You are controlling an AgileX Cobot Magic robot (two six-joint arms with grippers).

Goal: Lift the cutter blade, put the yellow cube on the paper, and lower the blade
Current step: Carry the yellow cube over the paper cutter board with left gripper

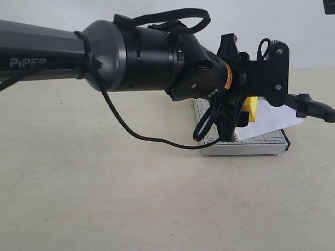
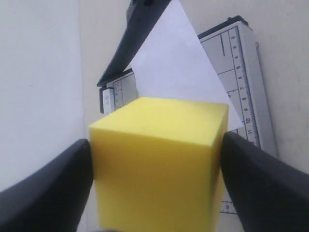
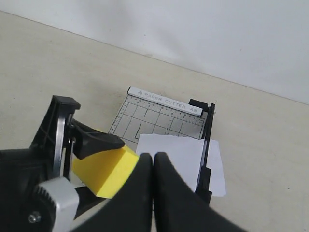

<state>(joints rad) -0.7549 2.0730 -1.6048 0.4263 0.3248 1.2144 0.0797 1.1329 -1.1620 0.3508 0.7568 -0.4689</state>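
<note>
Matte beige table (image 1: 104,198), plain white wall (image 1: 272,26) behind. "PiPER" in white on the grey arm (image 1: 47,47), w/ a thin black cable (image 1: 131,129) looping off it.

Board (image 1: 246,142): grey gridded face, pale rim, ruler ticks w/ numbers along the edges. Its end strip reads "PAPER CUTTER" in the right wrist view.

Blade (image 2: 140,34): thin black bar, tilted up off the board from its hinge corner. Thick rounded handle end sticks out past the board's right side in ext. view.

Paper (image 2: 178,63): white, flat on the board, skewed, one corner past the board edge.

Cube (image 1: 253,109): bright yellow, smooth, sharp-edged. L gripper (image 2: 155,166) is clamped on it, black fingers on opposite faces. It sits over the board, just beside the paper; can't tell if it rests on anything.

R gripper (image 3: 154,162): fingertips pressed together, held back, well clear of the blade.
</note>
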